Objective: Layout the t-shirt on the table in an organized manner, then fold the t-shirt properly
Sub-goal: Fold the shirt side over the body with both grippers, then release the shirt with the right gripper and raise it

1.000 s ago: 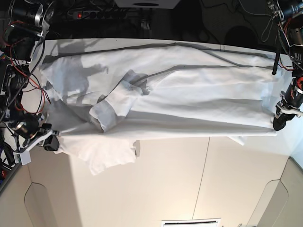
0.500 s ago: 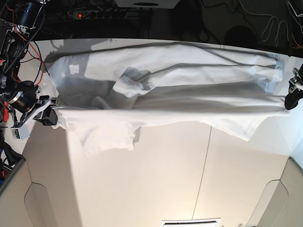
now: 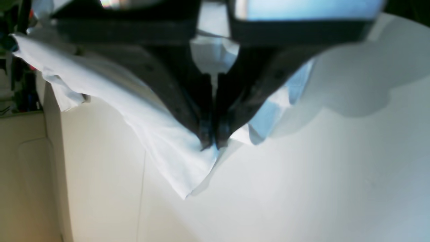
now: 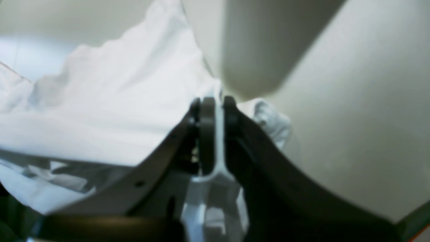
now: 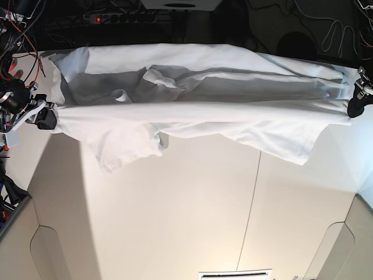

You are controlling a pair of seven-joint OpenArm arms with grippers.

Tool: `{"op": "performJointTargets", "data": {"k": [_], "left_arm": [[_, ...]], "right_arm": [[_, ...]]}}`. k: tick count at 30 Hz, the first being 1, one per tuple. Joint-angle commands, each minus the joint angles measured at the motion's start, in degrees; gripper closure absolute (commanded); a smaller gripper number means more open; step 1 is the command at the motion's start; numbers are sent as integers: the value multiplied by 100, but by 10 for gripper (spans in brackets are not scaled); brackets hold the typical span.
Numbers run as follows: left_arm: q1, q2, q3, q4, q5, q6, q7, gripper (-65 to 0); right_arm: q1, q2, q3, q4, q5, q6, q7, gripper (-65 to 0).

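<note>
The white t-shirt (image 5: 198, 111) hangs stretched between both arms above the table (image 5: 192, 210), its lower edge and a sleeve (image 5: 125, 149) drooping. At the base view's right edge my left gripper (image 5: 352, 111) is shut on one end of the shirt. The left wrist view shows that left gripper (image 3: 210, 143) pinching the t-shirt (image 3: 168, 148) cloth. On the base view's left, my right gripper (image 5: 49, 116) is shut on the other end. Seen from the right wrist, the right gripper (image 4: 215, 104) clamps a thin fold of the t-shirt (image 4: 111, 111).
A thin dark seam (image 5: 252, 198) runs across the tabletop. Dark clutter, cables and a power strip (image 5: 116, 17) lie behind the table's far edge. Rounded table cutouts show at the lower left (image 5: 64, 251) and lower right (image 5: 338, 251).
Both grippers have risen toward the back and drawn apart, lifting the shirt's held edge higher and pulling it taut. Its back part still lies on the table.
</note>
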State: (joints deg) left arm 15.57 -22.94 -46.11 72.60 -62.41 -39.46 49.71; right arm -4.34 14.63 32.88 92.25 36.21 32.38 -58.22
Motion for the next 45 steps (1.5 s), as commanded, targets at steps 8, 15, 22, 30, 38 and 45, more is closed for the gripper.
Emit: {"op": "performJointTargets", "data": {"k": [8, 15, 22, 30, 38, 45], "left_arm": [[-20, -42, -57, 94, -125, -54, -258, -105], [-20, -42, -57, 94, -125, -54, -278, -207], [-17, -39, -57, 94, -170, -54, -321, -207], [-20, -35, -57, 94, -264, -54, -321, -207], [-66, 55, -35, 94, -341, -54, -319, -207], [-144, 55, -35, 94, -317, -54, -319, -207]], "right_arm": [[52, 122, 52, 107, 46, -13, 116, 0], [50, 125, 55, 109, 164, -20, 118, -164], [98, 122, 52, 352, 503, -20, 120, -163], [177, 120, 52, 1008, 356, -22, 487, -133], [997, 44, -212, 767, -713, -50, 1224, -161], [1864, 44, -1434, -1517, -1287, -376, 1871, -270]]}}
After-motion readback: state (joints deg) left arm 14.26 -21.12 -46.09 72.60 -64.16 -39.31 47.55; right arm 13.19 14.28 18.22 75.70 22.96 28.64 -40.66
